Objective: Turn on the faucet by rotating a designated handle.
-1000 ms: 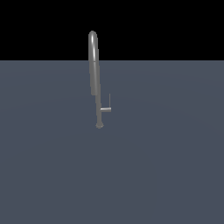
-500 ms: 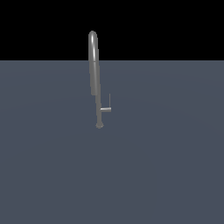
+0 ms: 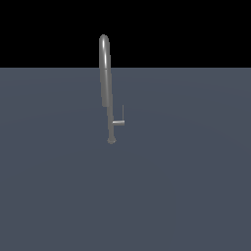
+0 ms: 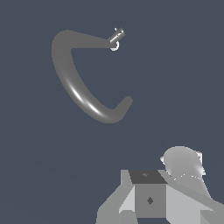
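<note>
Exterior view shows the tall thin grey metal faucet [image 3: 105,83] with a narrow arched top, standing upright on the flat dark blue-grey bench [image 3: 186,186], a little toward the exterior view's left of the centre. The short grey metal handle [image 3: 118,122] sticks out sideways from the low part of the pipe, toward the exterior view's right, ending in a thin rod pointing up. In the wrist view the faucet [image 4: 78,83] appears as a curved hook, well apart from the grey pincer [image 4: 148,199]; whether the pincer is spread or pressed together, I cannot tell.
</note>
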{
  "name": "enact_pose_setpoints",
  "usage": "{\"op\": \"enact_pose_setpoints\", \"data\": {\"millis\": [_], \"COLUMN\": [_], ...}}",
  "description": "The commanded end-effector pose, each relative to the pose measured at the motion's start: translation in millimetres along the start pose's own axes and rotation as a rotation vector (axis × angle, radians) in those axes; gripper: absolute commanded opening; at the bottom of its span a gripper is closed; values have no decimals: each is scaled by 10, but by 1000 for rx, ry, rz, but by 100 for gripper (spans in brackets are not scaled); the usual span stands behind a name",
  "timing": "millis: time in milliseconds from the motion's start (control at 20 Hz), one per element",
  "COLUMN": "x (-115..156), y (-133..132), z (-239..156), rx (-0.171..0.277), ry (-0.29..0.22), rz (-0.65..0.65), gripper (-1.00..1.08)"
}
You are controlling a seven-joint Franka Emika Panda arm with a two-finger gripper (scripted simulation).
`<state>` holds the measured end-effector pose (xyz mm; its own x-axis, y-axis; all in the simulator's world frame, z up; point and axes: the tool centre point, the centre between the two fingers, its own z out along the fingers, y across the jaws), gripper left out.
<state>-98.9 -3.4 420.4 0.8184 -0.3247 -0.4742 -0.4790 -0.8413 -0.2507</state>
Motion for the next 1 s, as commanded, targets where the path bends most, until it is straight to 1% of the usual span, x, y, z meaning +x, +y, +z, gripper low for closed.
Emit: {"op": "enact_pose_setpoints", "data": {"millis": [0,500,950], "x": [162,810,1408], "y": [-37,-144,-196], "z": [38,256,561], "rx": [37,189,340], "ry": [-42,-216,-389], "rz": [36,182,326], "gripper": [-100,-100,-100]}}
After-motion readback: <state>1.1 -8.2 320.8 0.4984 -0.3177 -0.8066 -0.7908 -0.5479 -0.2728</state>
